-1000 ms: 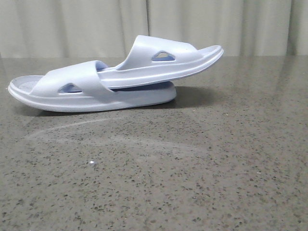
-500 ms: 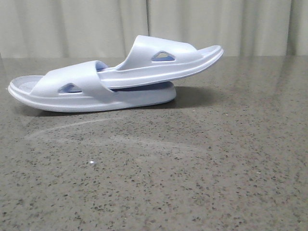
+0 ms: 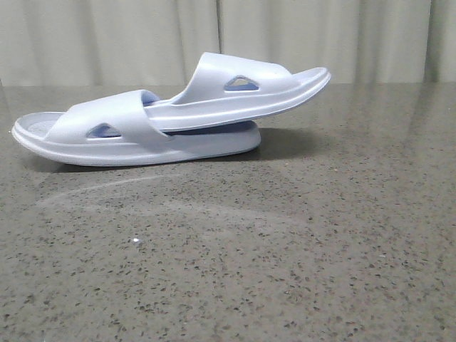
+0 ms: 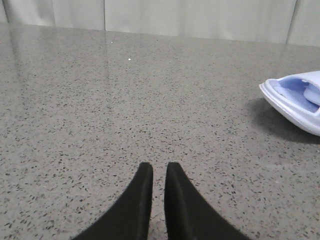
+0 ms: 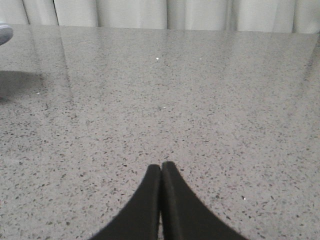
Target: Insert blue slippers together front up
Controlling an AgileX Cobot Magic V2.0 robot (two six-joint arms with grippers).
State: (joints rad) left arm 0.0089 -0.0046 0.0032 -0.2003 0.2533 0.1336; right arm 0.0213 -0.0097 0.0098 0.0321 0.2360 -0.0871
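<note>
The blue slippers lie at the back left of the table in the front view. The lower slipper (image 3: 107, 132) lies flat. The upper slipper (image 3: 235, 96) is pushed under the lower one's strap and slopes up to the right, its free end in the air. The end of the lower slipper shows in the left wrist view (image 4: 295, 97). A sliver of a slipper shows in the right wrist view (image 5: 4, 34). My left gripper (image 4: 159, 166) holds nothing, with only a narrow slit between its fingers. My right gripper (image 5: 161, 165) is shut and empty. Both hang over bare table, away from the slippers.
The table is grey speckled stone (image 3: 285, 249). A pale curtain (image 3: 107, 35) hangs behind its far edge. A tiny white speck (image 3: 135, 241) lies on the table in front of the slippers.
</note>
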